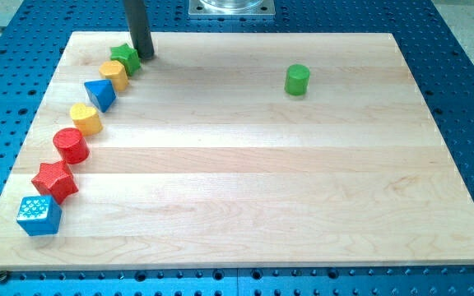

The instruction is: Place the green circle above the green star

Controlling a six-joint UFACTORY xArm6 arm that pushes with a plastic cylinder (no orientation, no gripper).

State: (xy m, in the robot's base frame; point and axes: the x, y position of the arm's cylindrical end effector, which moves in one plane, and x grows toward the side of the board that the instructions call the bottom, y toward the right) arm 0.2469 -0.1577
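The green circle [297, 80] is a short green cylinder standing alone on the wooden board, toward the view's upper right. The green star [125, 57] sits at the view's upper left, at the top end of a curved line of blocks. My tip [146, 56] is at the end of the dark rod, just to the right of the green star, touching or almost touching it. The tip is far to the left of the green circle.
Below the green star a line of blocks runs down the board's left side: a yellow block [114, 74], a blue triangle [101, 94], a yellow heart [85, 118], a red cylinder [71, 145], a red star [54, 180], a blue cube [39, 215]. The board [245, 189] lies on a blue perforated table.
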